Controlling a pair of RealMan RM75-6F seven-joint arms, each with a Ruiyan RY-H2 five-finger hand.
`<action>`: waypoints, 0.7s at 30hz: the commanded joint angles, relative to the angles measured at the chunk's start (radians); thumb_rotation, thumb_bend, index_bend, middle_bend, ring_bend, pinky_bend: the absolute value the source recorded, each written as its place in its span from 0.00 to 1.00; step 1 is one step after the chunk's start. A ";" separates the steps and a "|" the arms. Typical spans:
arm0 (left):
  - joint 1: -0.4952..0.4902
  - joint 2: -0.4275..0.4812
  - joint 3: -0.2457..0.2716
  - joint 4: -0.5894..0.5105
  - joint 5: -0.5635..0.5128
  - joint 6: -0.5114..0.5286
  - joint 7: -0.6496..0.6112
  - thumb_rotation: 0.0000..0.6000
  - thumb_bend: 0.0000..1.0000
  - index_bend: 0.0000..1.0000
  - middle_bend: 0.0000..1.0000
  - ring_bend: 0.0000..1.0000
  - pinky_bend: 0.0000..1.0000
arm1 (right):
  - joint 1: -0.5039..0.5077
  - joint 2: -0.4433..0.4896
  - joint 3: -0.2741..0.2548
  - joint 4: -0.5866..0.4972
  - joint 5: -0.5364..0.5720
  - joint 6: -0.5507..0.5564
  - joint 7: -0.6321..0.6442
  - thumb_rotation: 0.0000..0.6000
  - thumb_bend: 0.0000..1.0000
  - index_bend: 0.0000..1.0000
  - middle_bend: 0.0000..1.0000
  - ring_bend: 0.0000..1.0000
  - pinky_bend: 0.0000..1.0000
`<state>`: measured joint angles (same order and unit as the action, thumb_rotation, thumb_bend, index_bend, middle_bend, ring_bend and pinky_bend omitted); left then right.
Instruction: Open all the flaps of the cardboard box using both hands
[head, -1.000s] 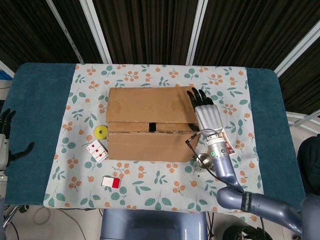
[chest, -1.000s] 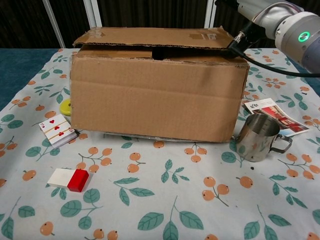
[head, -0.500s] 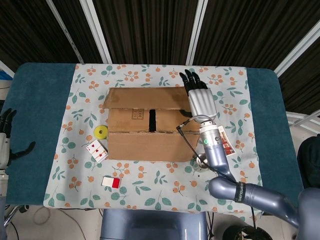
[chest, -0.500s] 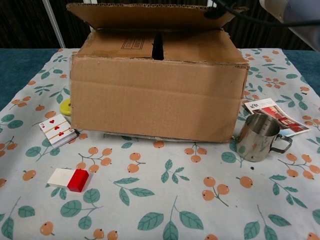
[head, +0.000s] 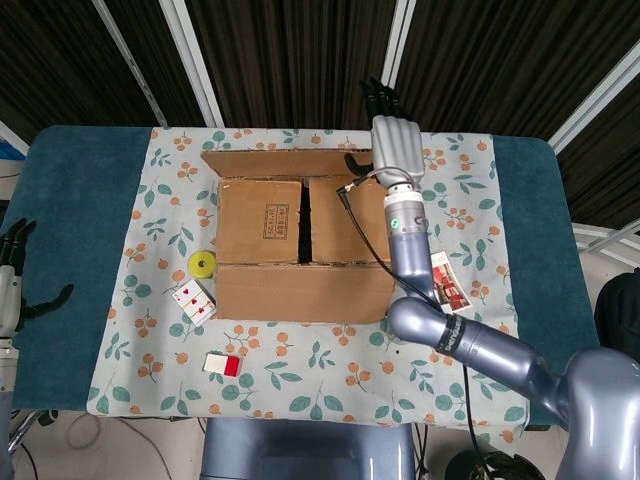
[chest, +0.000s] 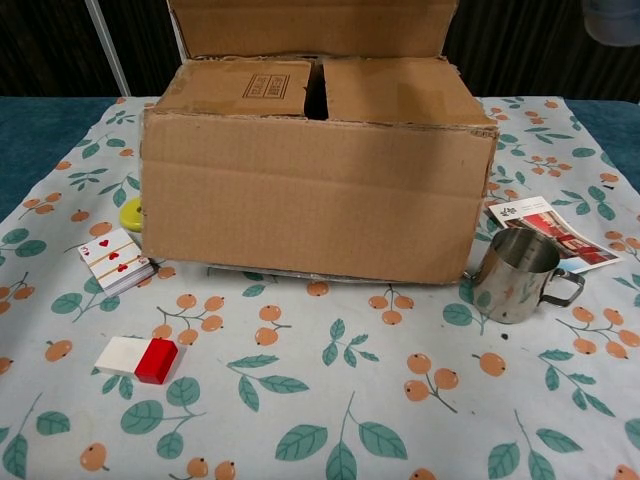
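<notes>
While my right robot hand (head: 396, 145), fingers flat, props the far flap (head: 280, 163) at twelve o'clock, I should push it fully back (left robot hand (head: 14, 285) idle, open); cardboard box (chest: 315, 190) sits mid-desk.

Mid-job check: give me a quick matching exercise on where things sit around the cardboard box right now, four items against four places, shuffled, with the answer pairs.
Things:
1. small steel cup with a handle
2. flat yellow disc
3. white and red block
4. right hand

Places:
A. against the raised far flap of the brown cardboard box
B. on the tablecloth near the front left, nearer than the playing cards
C. by the box's front right corner
D. left of the box

Pairs: 1-C, 2-D, 3-B, 4-A
</notes>
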<state>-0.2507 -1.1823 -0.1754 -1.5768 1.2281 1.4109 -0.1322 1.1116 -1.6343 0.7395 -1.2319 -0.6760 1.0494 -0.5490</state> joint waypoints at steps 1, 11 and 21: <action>0.001 -0.001 -0.003 0.001 0.001 0.000 0.002 1.00 0.21 0.00 0.00 0.00 0.00 | 0.103 -0.042 0.026 0.168 0.063 -0.067 -0.022 1.00 0.31 0.00 0.00 0.00 0.22; 0.008 -0.001 -0.014 0.004 -0.001 -0.005 -0.003 1.00 0.21 0.00 0.00 0.00 0.00 | 0.291 -0.143 0.037 0.573 0.117 -0.200 0.010 1.00 0.29 0.00 0.00 0.00 0.22; 0.009 -0.002 -0.016 0.002 -0.002 -0.023 0.000 1.00 0.21 0.00 0.00 0.00 0.00 | 0.327 -0.193 0.007 0.720 0.088 -0.247 0.081 1.00 0.29 0.00 0.00 0.00 0.22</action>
<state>-0.2421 -1.1846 -0.1916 -1.5744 1.2258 1.3890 -0.1321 1.4460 -1.8227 0.7530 -0.5142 -0.5828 0.8032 -0.4755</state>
